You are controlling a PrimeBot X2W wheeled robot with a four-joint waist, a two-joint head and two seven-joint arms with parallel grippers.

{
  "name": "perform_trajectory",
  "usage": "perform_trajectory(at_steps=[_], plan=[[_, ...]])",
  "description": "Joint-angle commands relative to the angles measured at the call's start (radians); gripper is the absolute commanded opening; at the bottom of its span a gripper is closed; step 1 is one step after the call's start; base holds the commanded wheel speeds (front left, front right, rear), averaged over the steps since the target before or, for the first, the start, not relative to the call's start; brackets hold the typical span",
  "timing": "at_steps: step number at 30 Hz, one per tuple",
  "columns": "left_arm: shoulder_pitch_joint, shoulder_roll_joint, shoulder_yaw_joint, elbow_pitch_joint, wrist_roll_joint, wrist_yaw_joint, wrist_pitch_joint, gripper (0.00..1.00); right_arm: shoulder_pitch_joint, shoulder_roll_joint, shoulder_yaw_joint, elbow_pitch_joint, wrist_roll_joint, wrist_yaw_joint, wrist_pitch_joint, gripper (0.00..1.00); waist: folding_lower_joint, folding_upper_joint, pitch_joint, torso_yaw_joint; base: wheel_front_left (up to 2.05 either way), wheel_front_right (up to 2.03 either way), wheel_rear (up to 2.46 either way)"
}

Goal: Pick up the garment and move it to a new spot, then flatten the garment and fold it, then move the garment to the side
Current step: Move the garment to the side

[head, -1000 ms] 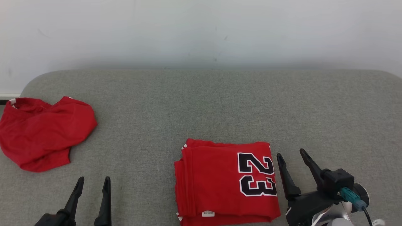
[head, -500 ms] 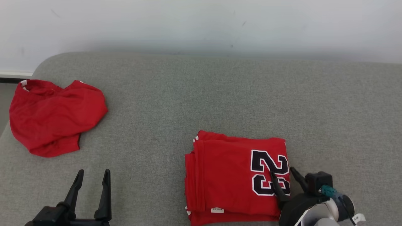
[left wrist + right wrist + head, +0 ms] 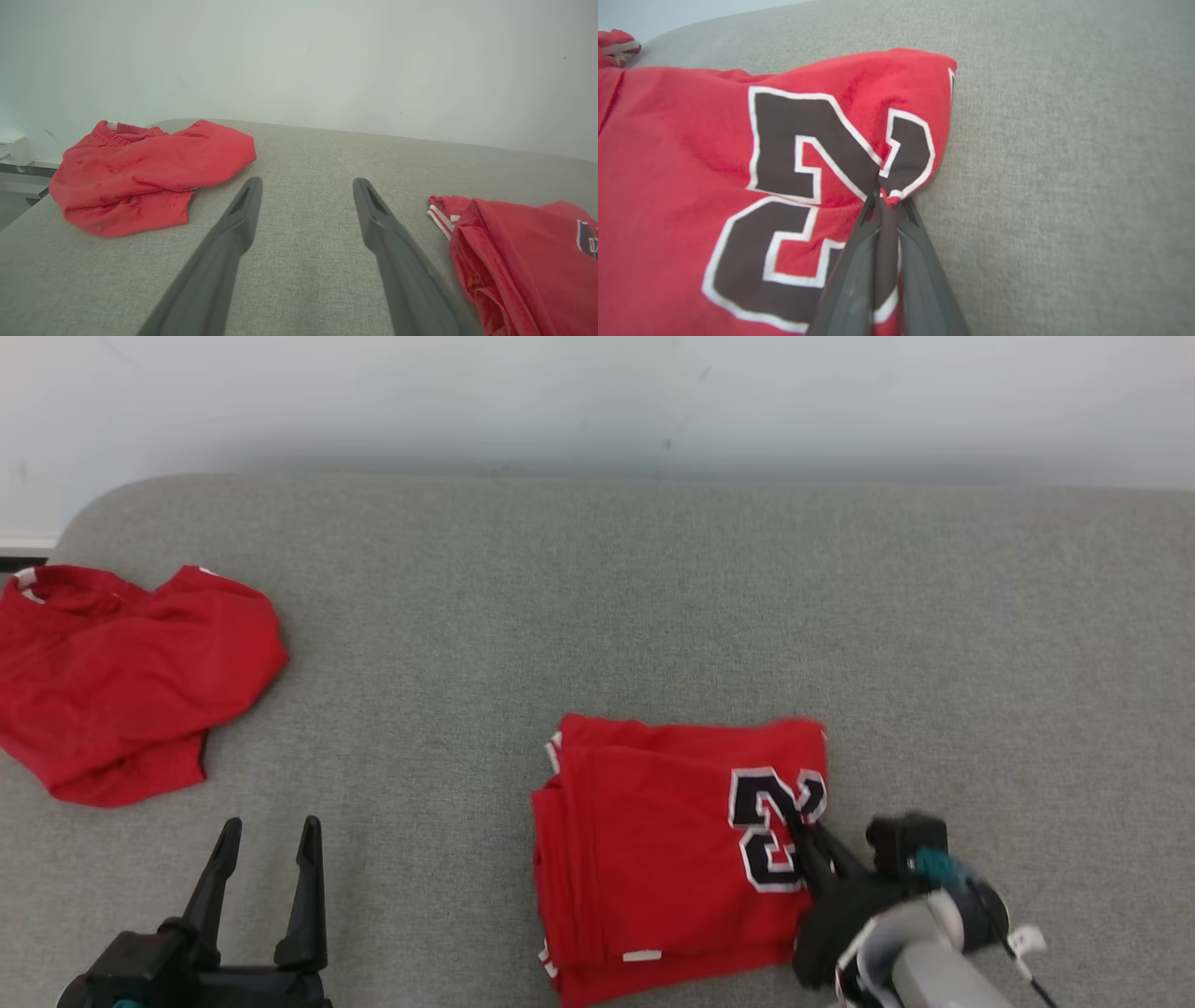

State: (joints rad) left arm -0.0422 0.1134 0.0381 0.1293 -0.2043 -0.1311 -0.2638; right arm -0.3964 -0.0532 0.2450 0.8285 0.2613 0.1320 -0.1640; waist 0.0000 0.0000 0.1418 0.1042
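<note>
The garment (image 3: 653, 840) is a folded red jersey with a black "23", lying near the front middle of the grey cushion (image 3: 597, 616). My right gripper (image 3: 801, 826) is shut on the jersey's right edge, pinching bunched cloth by the number. The right wrist view shows the fingers pressed together on that fold (image 3: 887, 196) of the garment (image 3: 714, 163). My left gripper (image 3: 266, 831) stands open at the lower left with nothing between its fingers, apart from the garment (image 3: 523, 252) to its right. In the left wrist view the left gripper (image 3: 306, 184) hovers over bare cushion.
A crumpled red pair of shorts (image 3: 121, 672) lies at the cushion's far left edge, also seen as the shorts (image 3: 149, 172) left of the open fingers. A pale wall (image 3: 597, 401) runs behind the cushion. Bare grey fabric stretches to the right (image 3: 1008, 663).
My right gripper moved left onto the jersey's right edge and closed on it, bunching the cloth. The head camera shifted. The left gripper stayed open in place.
</note>
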Motion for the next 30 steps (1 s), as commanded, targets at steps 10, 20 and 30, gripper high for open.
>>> perform_trajectory(at_steps=[10, 20, 30], plan=[[-0.075, 0.016, -0.017, -0.055, -0.008, 0.002, -0.001, 1.00, -0.278, -0.086, -0.001, 0.020, -0.016, -0.003, -0.001, 0.00, 0.0000, 0.0000, 0.162, -0.057, 0.00, 0.00, 0.00], [-0.142, 0.101, -0.003, -0.139, -0.015, 0.002, -0.001, 1.00, -0.472, -0.264, -0.050, -0.094, -0.025, -0.003, 0.036, 0.00, 0.0000, 0.0000, 0.390, -0.212, 0.00, 0.00, 0.00], [-0.149, 0.188, 0.030, -0.251, -0.010, 0.002, -0.001, 1.00, -0.513, -0.424, -0.127, -0.338, -0.047, -0.003, 0.166, 0.00, 0.0000, 0.0000, 0.511, -0.334, 0.00, 0.00, 0.00]])
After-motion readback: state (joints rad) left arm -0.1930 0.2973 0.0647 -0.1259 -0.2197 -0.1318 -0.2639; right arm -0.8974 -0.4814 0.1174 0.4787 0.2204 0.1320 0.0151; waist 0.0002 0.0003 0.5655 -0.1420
